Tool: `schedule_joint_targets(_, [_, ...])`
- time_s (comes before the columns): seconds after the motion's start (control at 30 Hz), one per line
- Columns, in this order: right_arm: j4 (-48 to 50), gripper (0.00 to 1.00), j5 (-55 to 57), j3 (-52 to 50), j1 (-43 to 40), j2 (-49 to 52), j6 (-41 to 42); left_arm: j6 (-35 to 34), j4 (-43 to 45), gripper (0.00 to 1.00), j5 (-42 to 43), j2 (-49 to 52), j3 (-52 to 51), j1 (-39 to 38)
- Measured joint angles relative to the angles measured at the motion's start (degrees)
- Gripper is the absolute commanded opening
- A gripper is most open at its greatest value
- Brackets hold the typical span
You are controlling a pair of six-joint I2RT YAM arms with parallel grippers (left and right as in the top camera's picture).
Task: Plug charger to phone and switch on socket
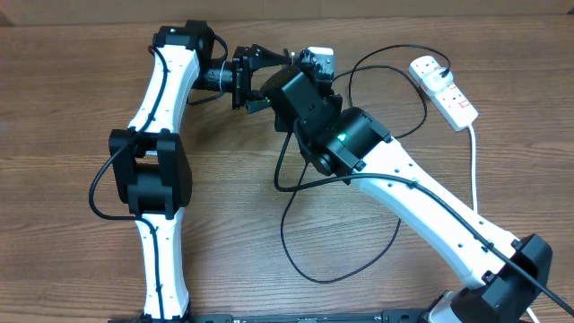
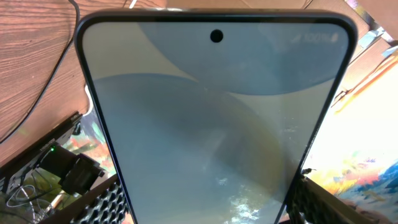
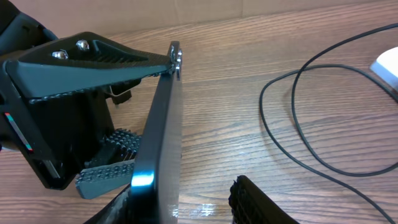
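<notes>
My left gripper (image 1: 256, 81) (image 2: 208, 202) is shut on the phone (image 2: 211, 118), one finger on each long edge, holding it off the table. Its screen looks pale grey-blue, with the camera hole at the far end. In the right wrist view the phone (image 3: 158, 143) is edge-on between my right gripper's (image 1: 300, 67) (image 3: 186, 205) open fingers, with a gap to the right finger. The black charger cable (image 1: 395, 48) (image 3: 261, 99) loops over the table and runs to the far end of the white socket strip (image 1: 446, 90) (image 3: 388, 62). Its connector tip is hidden.
The two arms cross at the back centre of the wooden table (image 1: 72, 72). The strip's thick white lead (image 1: 473, 170) runs toward the front right. The left arm's own black cable (image 1: 97, 193) bulges out at the left. A cardboard wall (image 3: 249, 9) stands behind.
</notes>
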Motion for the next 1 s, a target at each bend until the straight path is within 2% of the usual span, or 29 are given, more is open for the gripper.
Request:
schedule_joint_targets(0.67, [2.67,0.39,-1.07,0.0,-0.07,3.02,-0.09,0.02,-0.24,0.7,0.0,0.0,0.0,-0.11])
schedule_joint_targets(0.9, [4.46,0.39,-0.59,0.0,-0.07,3.02,-2.23,0.04,-0.24,0.7,0.0,0.0,0.0,-0.11])
schedule_joint_targets(1.0, [5.49,0.36,-0.35,0.0,-0.07,3.02,-3.15,0.09,-0.24,0.7,0.0,0.0,0.0,-0.11])
